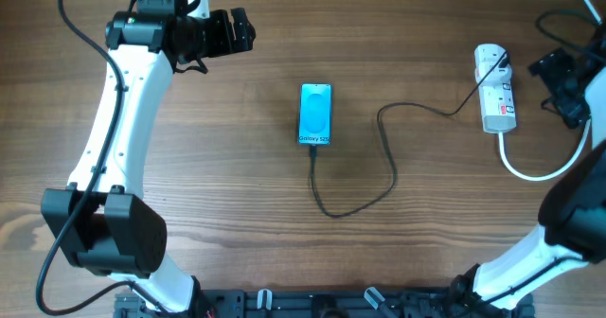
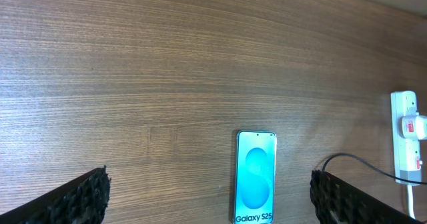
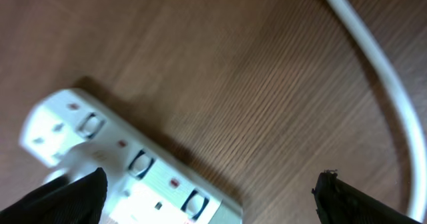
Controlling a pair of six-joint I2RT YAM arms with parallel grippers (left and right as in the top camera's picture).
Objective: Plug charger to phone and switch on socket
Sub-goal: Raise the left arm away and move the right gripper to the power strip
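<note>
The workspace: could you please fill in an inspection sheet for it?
Surface: wood-grain table.
Job's things: phone mid-table, screen lit; socket at the right; charger loops from the socket to the phone's lower end.
Clutter: nothing seen.
Grippers: left claw open, empty, apart from the phone; right claw open, empty, to the right of the socket.
Cables: thick white cord curves away from the socket.
Surroundings: nothing seen.

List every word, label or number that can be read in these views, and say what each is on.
"Galaxy S25": along the lower edge of the screen of the phone.
Red marks on the socket: too small and blurred to read as any word or sign.
No other text shows.
</note>
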